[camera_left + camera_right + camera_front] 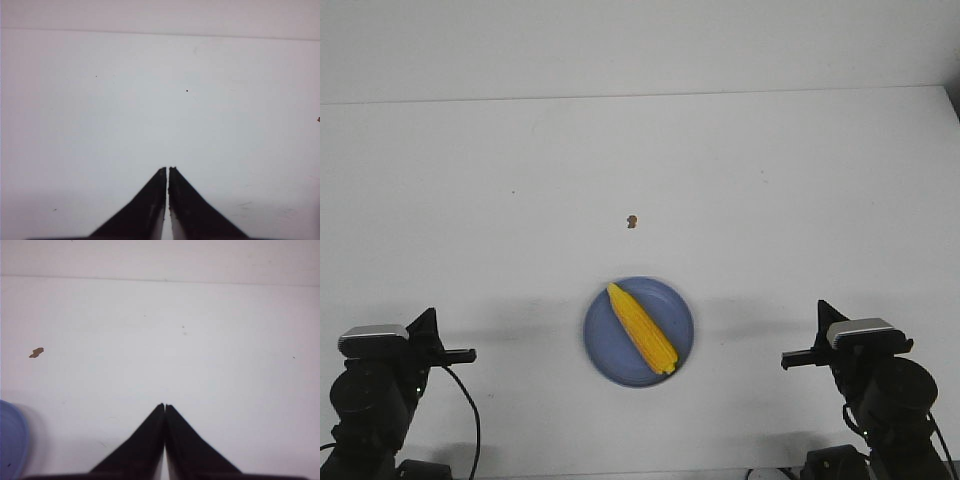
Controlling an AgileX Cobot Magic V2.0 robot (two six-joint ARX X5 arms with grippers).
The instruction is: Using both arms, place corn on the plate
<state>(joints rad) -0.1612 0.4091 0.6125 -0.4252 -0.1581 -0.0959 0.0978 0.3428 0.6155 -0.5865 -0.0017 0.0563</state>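
Looks like we're basically done: the corn (pixel 642 328) lies diagonally on the plate (pixel 605 352), both the left gripper (pixel 167 169) and right gripper (pixel 164 406) pinched closed on nothing, parked well apart either side; we'd just leave them there

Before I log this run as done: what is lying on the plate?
The corn lies diagonally on the plate, pointed end toward the far side. Nothing else shows on the bare blue around it; the plate surface directly beneath the cob is covered.

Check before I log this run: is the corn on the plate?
On: the corn lies diagonally within the plate, neither gripper touching it.
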